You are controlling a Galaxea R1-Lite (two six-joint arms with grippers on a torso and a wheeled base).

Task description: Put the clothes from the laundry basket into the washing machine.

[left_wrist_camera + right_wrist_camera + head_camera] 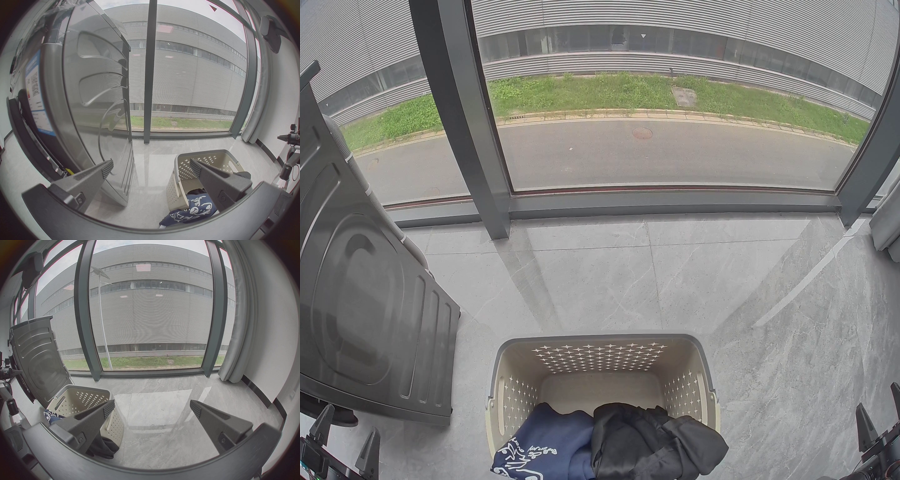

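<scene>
Left pincer (150, 164) and right pincer (151, 404) hang spread and empty, flanking the basket (600, 356). The clothes (650, 437) lie heaped between them, with the washing machine (369, 312) just beside the left one, probably ready for grabbing.

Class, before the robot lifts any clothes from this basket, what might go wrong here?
The black garment and navy garment both hang over the near rim of the laundry basket; a loose grasp may drop them onto the floor. They lie touching, so one grasp may lift both.

L gripper (150, 165), R gripper (151, 407): dk grey wedge fingers (89, 182), ribbed tips
</scene>
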